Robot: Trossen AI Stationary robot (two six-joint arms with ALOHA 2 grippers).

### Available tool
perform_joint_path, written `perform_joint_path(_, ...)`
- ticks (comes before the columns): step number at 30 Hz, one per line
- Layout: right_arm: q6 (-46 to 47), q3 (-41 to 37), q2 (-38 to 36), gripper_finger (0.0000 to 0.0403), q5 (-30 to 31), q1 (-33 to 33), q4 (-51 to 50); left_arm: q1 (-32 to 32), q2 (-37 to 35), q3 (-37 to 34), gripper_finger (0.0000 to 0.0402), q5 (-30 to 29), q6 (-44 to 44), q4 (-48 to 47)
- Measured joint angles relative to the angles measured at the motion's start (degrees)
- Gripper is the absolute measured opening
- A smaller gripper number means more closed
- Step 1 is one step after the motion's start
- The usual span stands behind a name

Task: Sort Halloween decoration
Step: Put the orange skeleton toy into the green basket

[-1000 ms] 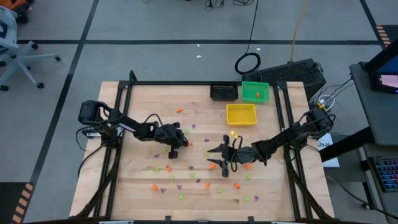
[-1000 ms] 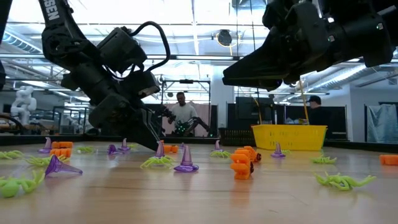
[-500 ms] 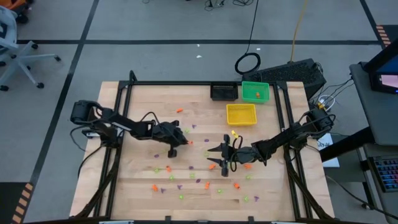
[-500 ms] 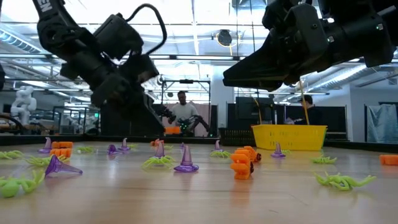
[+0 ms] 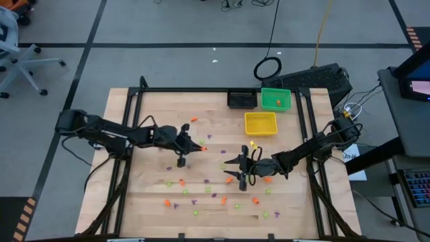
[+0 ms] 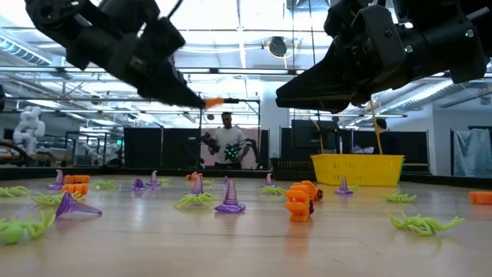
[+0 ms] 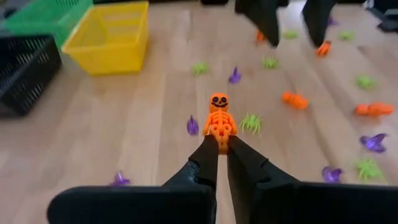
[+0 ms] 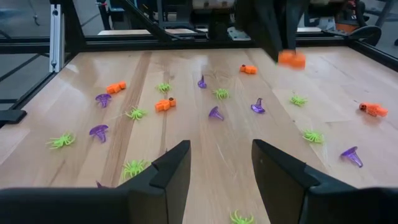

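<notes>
The Halloween decoration lies scattered over the wooden table (image 5: 154, 107): tiny purple hats (image 6: 229, 201), light-green spiders (image 6: 421, 223) and orange figures (image 6: 298, 202). My left gripper (image 7: 222, 142) hangs above the table's middle left, shut on one orange skeleton figure (image 7: 219, 115), which also shows in the high view (image 5: 203, 148) and the low view (image 6: 213, 101). My right gripper (image 8: 221, 155) stands open over the table's middle right (image 5: 232, 169), with nothing between its fingers. My left gripper pinches the orange skeleton's lower end (image 7: 219, 133) between its two fingertips. The fingers (image 6: 191, 96) slant down toward the table's right side. The figure sticks out past the fingertips, head foremost, lifted well clear of the table.
A black bin (image 5: 242, 99), a green bin (image 5: 276, 99) and a yellow bin (image 5: 261, 123) stand at the table's far side, just right of the middle. A black frame (image 5: 138, 101) runs along the table's edges. A person (image 6: 225, 142) stands in the room behind.
My left gripper has risen from the table, staying shut, and its fingers have tipped nearer to level. The orange skeleton has gone up with it, from among the trinkets on the table to well above them.
</notes>
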Motion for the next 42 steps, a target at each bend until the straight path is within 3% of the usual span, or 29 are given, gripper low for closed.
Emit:
perform_joint_path(18, 0.0, 0.0, 0.0, 0.0155, 0.0, 0.0, 0.0, -2.2, -15.4, 0.0, 0.0018, 0.3, 5.4, -0.4)
perform_joint_path(32, 0.0, 0.0, 0.0, 0.0155, 0.0, 0.0, 0.0, -2.2, -16.2, 0.0, 0.0018, 0.3, 6.0, -0.6)
perform_joint_path(42, 0.0, 0.0, 0.0, 0.0155, 0.0, 0.0, 0.0, -2.2, -16.2, 0.0, 0.0018, 0.3, 17.2, -0.4)
